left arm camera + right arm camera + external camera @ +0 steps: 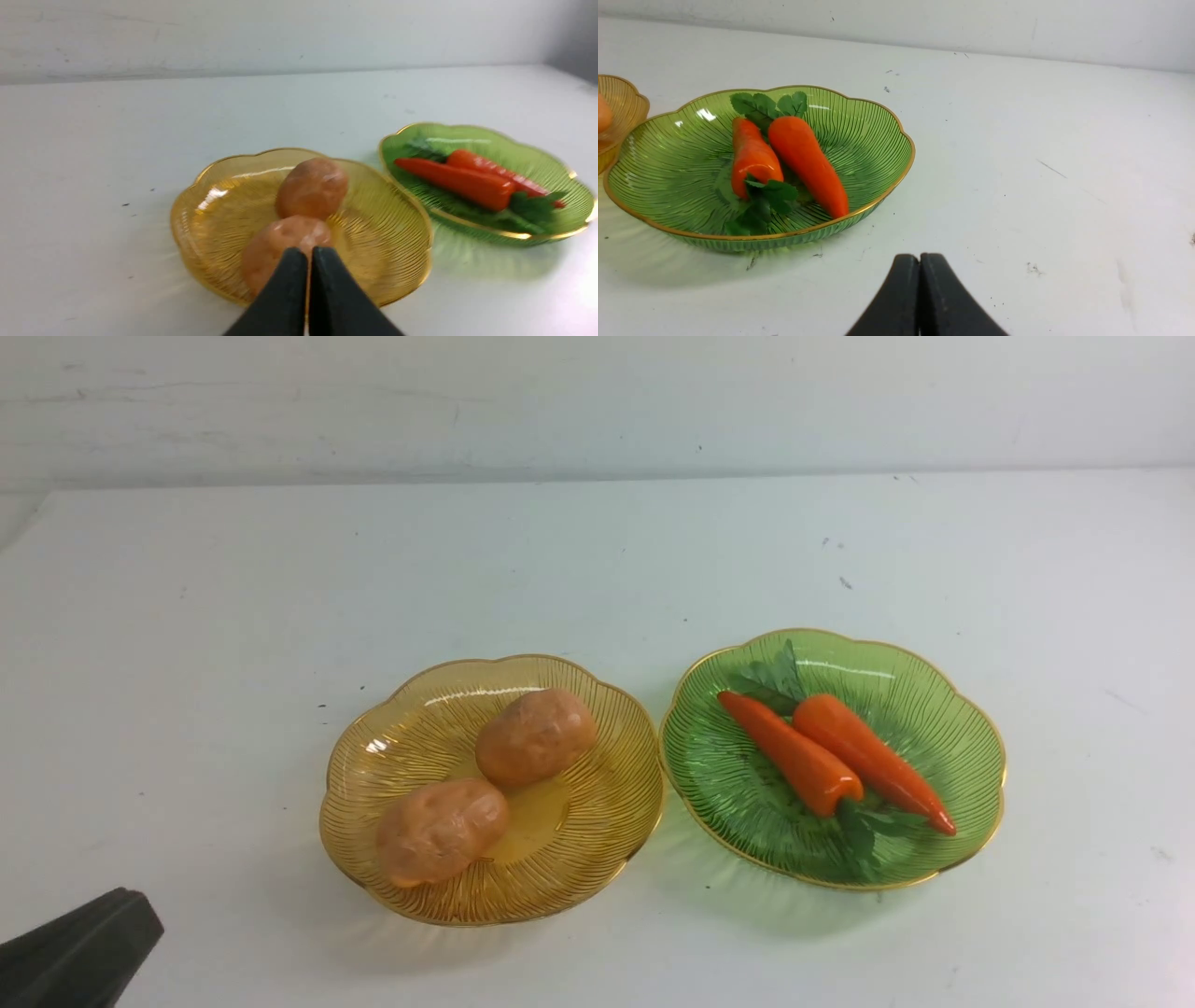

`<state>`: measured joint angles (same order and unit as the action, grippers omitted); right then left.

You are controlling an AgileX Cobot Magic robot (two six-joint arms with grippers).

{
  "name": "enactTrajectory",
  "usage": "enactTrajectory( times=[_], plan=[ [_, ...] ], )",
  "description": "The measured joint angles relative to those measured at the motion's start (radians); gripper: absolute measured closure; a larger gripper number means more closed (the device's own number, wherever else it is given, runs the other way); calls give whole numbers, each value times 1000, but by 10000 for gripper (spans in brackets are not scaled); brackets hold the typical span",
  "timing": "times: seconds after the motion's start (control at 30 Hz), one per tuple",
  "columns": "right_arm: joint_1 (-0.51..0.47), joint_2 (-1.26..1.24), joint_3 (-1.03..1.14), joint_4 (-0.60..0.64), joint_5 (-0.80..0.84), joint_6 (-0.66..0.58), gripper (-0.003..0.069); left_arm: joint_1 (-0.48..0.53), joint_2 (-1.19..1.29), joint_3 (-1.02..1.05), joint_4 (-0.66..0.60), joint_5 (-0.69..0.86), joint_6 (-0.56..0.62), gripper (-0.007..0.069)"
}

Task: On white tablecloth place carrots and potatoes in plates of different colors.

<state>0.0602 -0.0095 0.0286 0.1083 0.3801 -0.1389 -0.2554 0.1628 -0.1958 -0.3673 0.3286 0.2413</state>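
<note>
On the white tablecloth, potatoes lie just ahead of the left tool, carrots ahead-left of the right tool; both tools pinched closed, empty, probably finished.

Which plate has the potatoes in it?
The amber-yellow plate, on the robot's left. It holds both potatoes; the green plate holds the carrots.
</note>
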Motion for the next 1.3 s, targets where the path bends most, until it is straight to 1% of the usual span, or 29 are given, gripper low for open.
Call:
enactTrajectory(
  times=[0.13, 0.3, 0.4, 0.53, 0.63, 1.3],
  plan=[
    [0, 0, 0, 0, 0, 0, 676, 44, -46, 79, 85, -45, -48, 627],
    [0, 0, 0, 0, 0, 0, 676, 212, -153, 192, 263, -24, -201, 627],
    [0, 0, 0, 0, 0, 0, 676, 261, -172, 222, 334, 11, -268, 627],
    [0, 0, 0, 0, 1, 0, 676, 253, -176, 224, 350, 55, -278, 627],
    [0, 0, 0, 0, 1, 0, 676, 231, -176, 224, 351, 55, -276, 627],
    [0, 0, 0, 0, 2, 0, 676, 230, -176, 224, 351, 55, -276, 627]
  ],
)
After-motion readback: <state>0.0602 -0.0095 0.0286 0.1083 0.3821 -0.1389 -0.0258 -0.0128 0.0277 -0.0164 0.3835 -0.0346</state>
